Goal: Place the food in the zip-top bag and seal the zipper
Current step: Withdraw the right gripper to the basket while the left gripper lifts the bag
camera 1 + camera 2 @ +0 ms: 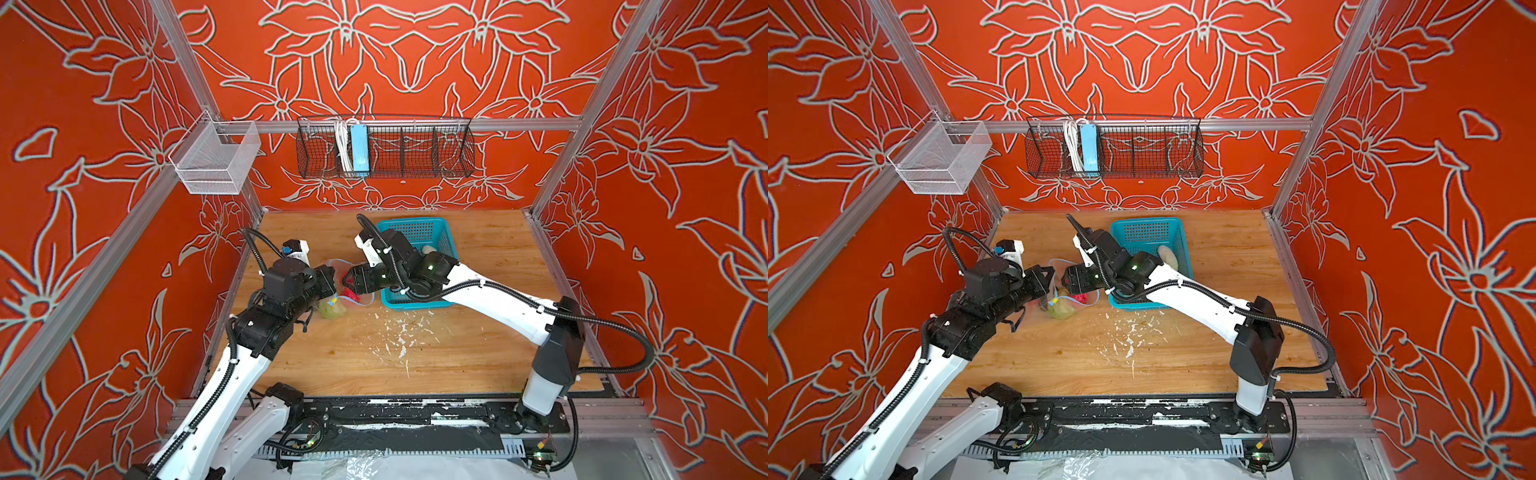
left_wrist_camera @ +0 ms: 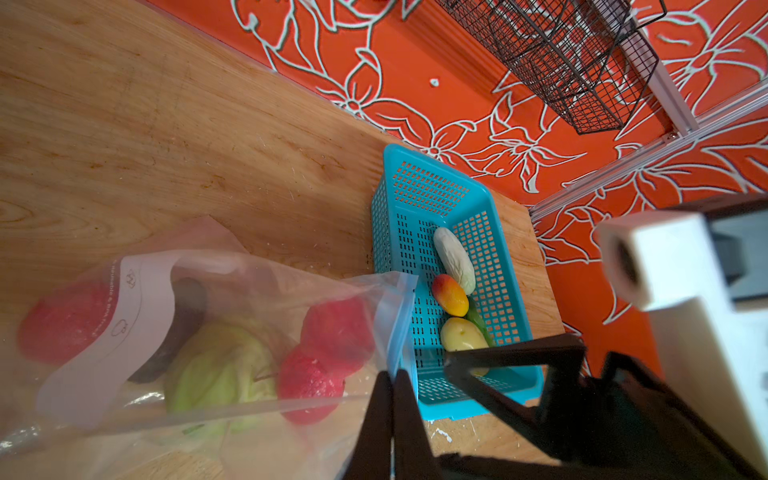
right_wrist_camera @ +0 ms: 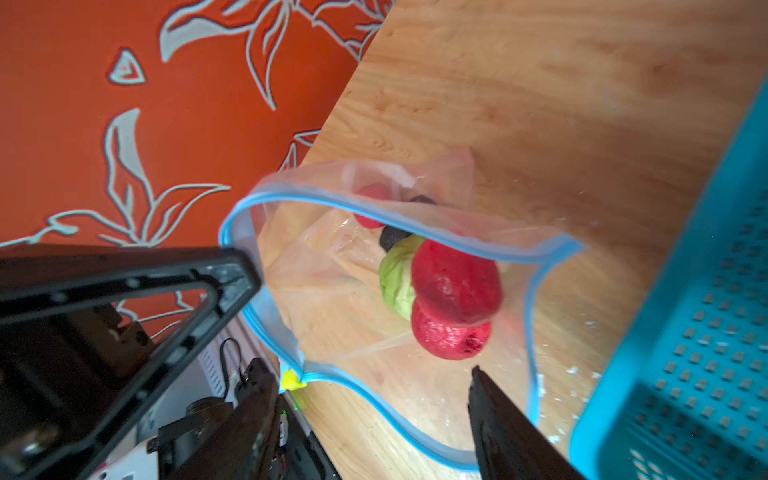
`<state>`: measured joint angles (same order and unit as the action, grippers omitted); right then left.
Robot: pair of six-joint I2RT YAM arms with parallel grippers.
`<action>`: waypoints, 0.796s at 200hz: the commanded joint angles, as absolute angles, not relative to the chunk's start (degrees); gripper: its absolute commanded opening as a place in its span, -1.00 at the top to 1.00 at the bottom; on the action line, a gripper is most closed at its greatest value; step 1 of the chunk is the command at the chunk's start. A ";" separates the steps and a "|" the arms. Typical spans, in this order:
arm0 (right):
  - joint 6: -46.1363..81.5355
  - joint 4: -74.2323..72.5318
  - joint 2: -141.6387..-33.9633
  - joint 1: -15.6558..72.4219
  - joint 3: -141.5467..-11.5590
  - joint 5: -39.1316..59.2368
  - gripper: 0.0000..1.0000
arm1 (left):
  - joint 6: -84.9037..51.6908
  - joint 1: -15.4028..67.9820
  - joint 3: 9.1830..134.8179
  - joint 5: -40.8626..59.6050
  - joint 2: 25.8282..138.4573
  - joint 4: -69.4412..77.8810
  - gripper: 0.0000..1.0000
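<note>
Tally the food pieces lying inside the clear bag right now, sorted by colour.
red pieces: 3
green cabbage: 1
dark avocado: 1
Total in the zip-top bag: 5

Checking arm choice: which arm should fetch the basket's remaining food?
Right. The right gripper is open and empty over the bag, beside the basket holding the mango; the left gripper pinches the bag's rim.
</note>
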<state>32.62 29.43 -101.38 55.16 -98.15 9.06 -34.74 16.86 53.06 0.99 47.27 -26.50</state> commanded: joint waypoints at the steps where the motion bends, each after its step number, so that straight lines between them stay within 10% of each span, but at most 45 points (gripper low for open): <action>1: 31.10 40.59 -98.72 54.55 -100.98 2.85 -0.46 | -35.08 16.92 54.62 0.59 47.37 -24.87 1.00; 91: 34.96 57.74 -92.36 47.98 -97.39 -7.64 -0.95 | -28.87 16.96 68.80 -1.73 54.64 -34.64 1.00; 159: 35.65 66.51 -93.98 42.53 -95.71 -10.45 -0.96 | -23.15 16.27 75.14 -6.13 59.31 -34.79 1.00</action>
<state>34.15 60.64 -93.25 44.03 -96.53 -7.57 -26.68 16.86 71.50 -3.57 56.99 -34.96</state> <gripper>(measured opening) 0.978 0.047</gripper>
